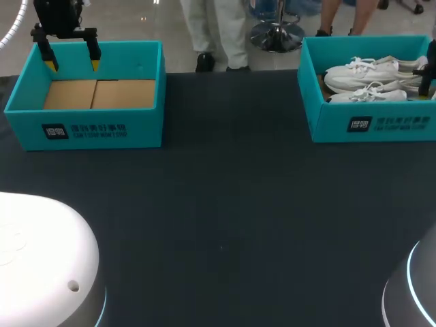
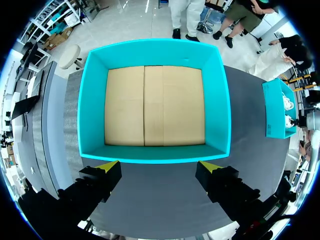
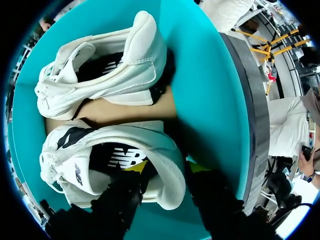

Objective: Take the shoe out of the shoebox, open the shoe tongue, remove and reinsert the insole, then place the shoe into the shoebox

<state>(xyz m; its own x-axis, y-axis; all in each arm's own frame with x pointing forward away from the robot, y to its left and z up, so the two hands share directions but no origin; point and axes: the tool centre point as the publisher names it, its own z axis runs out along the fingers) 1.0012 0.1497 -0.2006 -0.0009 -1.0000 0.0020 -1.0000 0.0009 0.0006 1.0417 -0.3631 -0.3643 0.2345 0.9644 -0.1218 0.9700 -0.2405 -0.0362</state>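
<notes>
With right tool (image 3: 167,167) clenched on heel of nearer white lace-up sneaker (image 3: 112,157), left tool (image 2: 159,166) released, liable to slip from so thin a pinch or snag teal cardboard shoebox (image 3: 200,75).

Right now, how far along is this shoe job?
Nothing done yet: both white sneakers lie in the teal cardboard shoebox. The right gripper is down at the nearer sneaker's heel; the left gripper hangs over an empty teal box. Lifting out, tongue, insole, reboxing remain.
</notes>
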